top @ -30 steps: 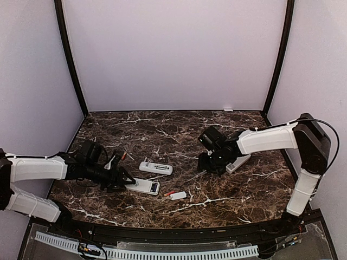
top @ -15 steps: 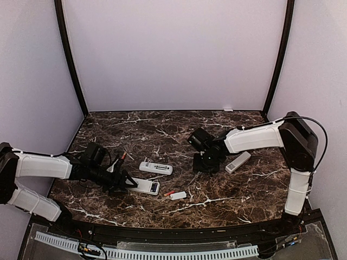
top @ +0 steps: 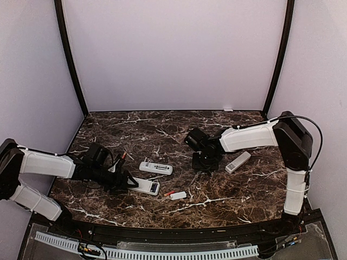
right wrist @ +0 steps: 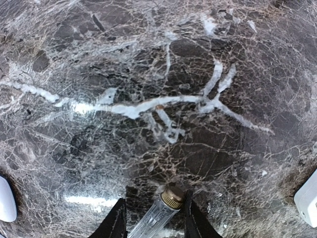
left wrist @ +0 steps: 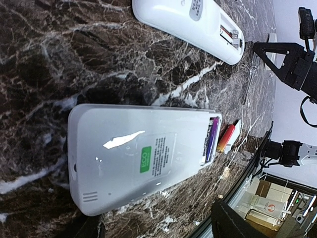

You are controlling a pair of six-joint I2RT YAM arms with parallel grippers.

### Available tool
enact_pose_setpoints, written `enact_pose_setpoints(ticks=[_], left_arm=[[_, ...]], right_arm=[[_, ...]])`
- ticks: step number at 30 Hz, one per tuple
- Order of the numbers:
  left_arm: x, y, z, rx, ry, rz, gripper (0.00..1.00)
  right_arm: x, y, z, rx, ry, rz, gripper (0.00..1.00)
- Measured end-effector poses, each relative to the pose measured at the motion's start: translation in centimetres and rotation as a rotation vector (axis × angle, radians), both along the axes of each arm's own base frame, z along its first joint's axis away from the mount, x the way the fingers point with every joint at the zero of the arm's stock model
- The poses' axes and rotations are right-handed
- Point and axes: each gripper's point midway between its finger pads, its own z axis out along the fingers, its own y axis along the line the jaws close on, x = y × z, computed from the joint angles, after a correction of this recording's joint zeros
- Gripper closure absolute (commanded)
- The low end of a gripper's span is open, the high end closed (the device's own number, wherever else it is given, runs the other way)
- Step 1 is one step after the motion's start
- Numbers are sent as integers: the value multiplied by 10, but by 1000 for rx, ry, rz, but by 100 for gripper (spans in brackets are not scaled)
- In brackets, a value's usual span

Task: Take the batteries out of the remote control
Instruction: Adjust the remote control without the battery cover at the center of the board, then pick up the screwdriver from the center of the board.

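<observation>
- Closest to my bases, a small red-orange cylindrical battery (top: pixel 169 193) lies loose on the dark brown marble-patterned desk (top: pixel 108 130). It is just beside a small flat white rectangular cover (top: pixel 178 195).
- Left of those lies a broad white plastic remote control (top: pixel 145 186), back side up. Its battery bay is open at the right end, and a bluish-purple battery (left wrist: pixel 212 139) sits inside.
- My left gripper (top: pixel 130 182) is spread wide at that remote's left end and grasps nothing. I cannot tell whether its fingertips touch the casing.
- Farther back, a slimmer white remote (top: pixel 156 168) lies flat with a bay open at one end.
- To its right, my right gripper (right wrist: pixel 155 208) hangs low over the desk. Its fingers stand on either side of a clear rod-shaped tool with a brass-coloured cap (right wrist: pixel 161 213). I cannot tell whether it is clenched on the tool or loose around it.
- Just right of that gripper, a narrow pale grey remote (top: pixel 237 162) lies at an angle.
- Behind my left wrist lies a small red-orange piece (top: pixel 124 156), too small to identify.
</observation>
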Motion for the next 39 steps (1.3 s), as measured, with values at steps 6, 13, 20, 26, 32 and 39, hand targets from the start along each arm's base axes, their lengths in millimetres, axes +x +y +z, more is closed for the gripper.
enact_pose_setpoints(ticks=[6,13,20,26,32,39], left_arm=[[18,-4,1,7,-51,18,26],[34,-8,3,16,-109,26,26],[49,7,41,77,-289,59,26],[63,11,99,52,-482,80,26],[67,-2,131,-33,-555,59,28],[56,-40,169,-201,-620,1,29]], right_arm=[[3,-3,0,-4,-3,-11,75],[9,-2,0,23,-5,-23,83],[19,2,0,88,-11,-38,97],[24,5,1,139,-18,-49,100],[16,3,15,186,-22,-45,100],[22,21,105,409,-182,-16,100]])
